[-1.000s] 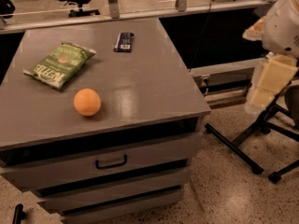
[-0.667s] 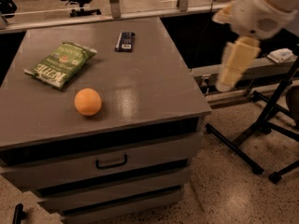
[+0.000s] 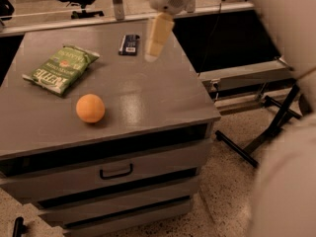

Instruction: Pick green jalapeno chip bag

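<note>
The gray counter (image 3: 148, 93) is carrying everything on its flat top; its drawer (image 3: 116, 171) is sitting shut, hiding any contents. The claw (image 3: 154, 43) is hanging over the far right part, seemingly carrying nothing; how far open, I cannot tell. The green chip bag (image 3: 60, 69) is lying flat at far left, free for a reach from above. The orange (image 3: 90, 108) is resting nearer, and the black rectangle (image 3: 129, 44) is lying just left of the claw.
</note>
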Robot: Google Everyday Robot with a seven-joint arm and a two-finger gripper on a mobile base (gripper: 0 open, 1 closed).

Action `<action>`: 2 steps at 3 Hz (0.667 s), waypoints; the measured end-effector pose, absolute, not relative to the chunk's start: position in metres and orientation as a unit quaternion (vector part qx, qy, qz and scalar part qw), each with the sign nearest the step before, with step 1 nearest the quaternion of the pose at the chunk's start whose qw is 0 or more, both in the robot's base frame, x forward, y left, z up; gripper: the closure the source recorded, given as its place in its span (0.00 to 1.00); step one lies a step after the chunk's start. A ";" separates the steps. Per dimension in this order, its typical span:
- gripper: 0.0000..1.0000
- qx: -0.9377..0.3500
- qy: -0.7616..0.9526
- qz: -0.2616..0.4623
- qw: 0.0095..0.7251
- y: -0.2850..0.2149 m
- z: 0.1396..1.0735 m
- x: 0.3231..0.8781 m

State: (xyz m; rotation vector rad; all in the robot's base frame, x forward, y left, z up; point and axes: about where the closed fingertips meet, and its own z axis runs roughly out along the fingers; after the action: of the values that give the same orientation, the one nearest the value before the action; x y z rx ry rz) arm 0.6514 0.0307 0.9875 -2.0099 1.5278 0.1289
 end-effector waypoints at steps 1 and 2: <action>0.00 -0.771 0.556 0.083 0.301 0.093 0.973 0.672; 0.00 -0.784 0.540 0.095 0.292 0.149 0.952 0.686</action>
State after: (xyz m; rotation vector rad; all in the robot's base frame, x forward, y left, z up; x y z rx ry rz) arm 0.6865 0.1488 0.9518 -2.0890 1.4387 0.2533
